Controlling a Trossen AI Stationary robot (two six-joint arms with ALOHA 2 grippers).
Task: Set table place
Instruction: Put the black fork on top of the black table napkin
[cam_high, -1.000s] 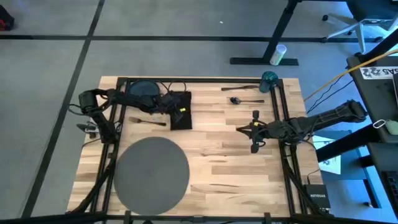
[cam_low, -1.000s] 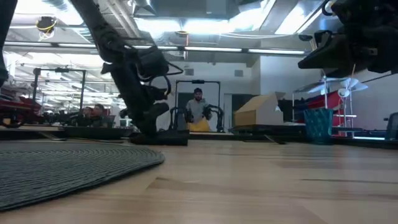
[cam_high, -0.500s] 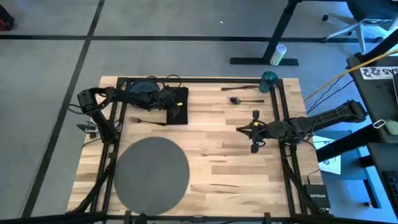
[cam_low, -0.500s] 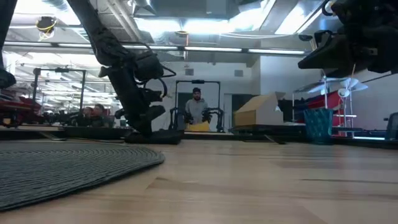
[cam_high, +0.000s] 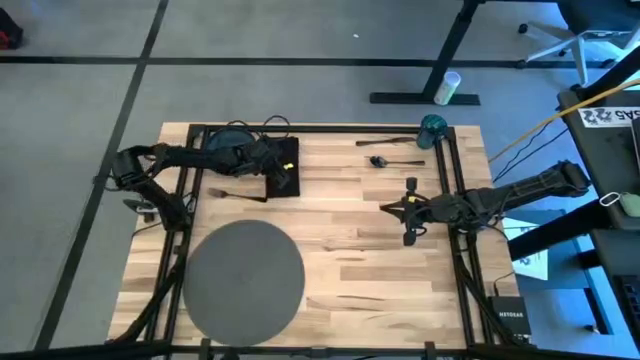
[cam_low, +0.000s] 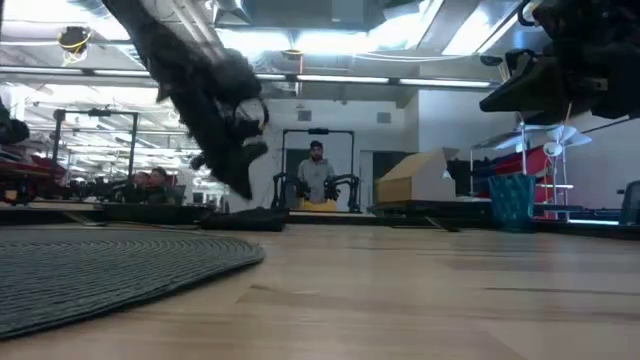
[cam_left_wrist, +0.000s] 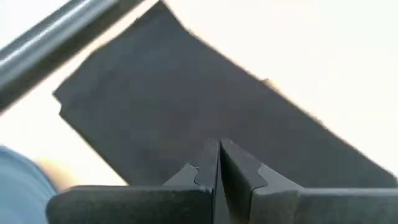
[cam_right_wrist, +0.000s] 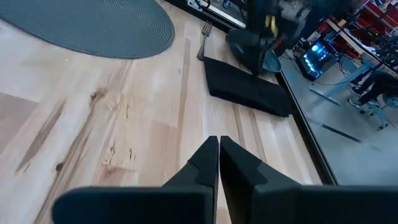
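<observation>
The table (cam_high: 370, 240) is pale wood, smooth with visible grain and knots, framed by thin black metal rails. The round placemat (cam_high: 243, 277) at its near left looks like dark-grey woven fabric with fine ribbing, matt. The black napkin (cam_right_wrist: 247, 89) at the far left looks like soft, matt cloth.

Pale-planked wooden table (cam_high: 380, 250), dark-grey ribbed placemat (cam_high: 243, 277), black napkin (cam_right_wrist: 249, 92), teal cup (cam_high: 432, 128).

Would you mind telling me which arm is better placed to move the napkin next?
The left. Its hand is right above the black napkin by the plate, while the right hand waits across the table.
</observation>
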